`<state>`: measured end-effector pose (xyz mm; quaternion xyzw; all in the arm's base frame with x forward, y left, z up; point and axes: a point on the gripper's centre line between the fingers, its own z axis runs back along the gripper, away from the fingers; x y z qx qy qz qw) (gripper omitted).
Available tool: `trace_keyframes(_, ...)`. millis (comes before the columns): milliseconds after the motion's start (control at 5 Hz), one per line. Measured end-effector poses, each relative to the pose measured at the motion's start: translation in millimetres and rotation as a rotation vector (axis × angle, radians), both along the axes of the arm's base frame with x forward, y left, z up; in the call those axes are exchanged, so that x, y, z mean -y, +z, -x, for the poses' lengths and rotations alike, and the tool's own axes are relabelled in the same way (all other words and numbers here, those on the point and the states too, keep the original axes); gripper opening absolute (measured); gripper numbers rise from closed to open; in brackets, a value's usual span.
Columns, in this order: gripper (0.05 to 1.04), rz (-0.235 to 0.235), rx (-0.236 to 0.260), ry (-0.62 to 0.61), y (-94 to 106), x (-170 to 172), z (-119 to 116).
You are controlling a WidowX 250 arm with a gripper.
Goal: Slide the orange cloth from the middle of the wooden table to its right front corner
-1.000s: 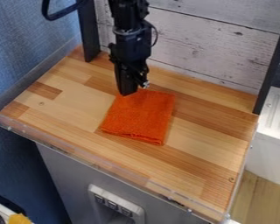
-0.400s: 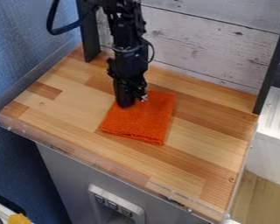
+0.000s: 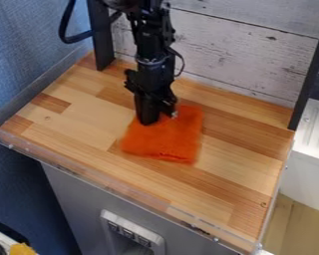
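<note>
**Your tool (image 3: pixel 157 119) is down at the orange cloth (image 3: pixel 165 144)**

Your arm (image 3: pixel 153 55) comes in from the top edge of the view, with a black cable (image 3: pixel 68 36) looping beside it. The tool hangs nearly upright, its tip over the back part of the cloth, on the side toward the blue wall (image 3: pixel 29 60). You cannot tell from this angle whether it is wide or narrow, or whether it has any fabric in its grip.

The cloth lies on the wooden table (image 3: pixel 76 119), a little behind the middle, in a roughly four-sided shape. Its outline looks blurred.

Behind the table you have pale, weathered boards (image 3: pixel 242 57) between 2 black posts (image 3: pixel 101 37). A clear rail (image 3: pixel 89 171) runs along the front edge, above a grey front (image 3: pixel 66 194) with a row of 3 switches (image 3: pixel 128 233). To the right of the view stands a white ribbed unit (image 3: pixel 313 127); at the lower left corner sits something yellow (image 3: pixel 21 249).
</note>
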<state>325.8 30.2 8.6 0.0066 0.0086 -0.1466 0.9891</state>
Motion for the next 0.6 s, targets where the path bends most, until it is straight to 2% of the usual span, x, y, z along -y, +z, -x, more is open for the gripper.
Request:
trace_keyframes(200,0.059,-0.006,0.015,0.064,-0.9,31,5)
trace_keyframes(600,0.059,-0.006,0.023,0.187,-0.5,71,15)
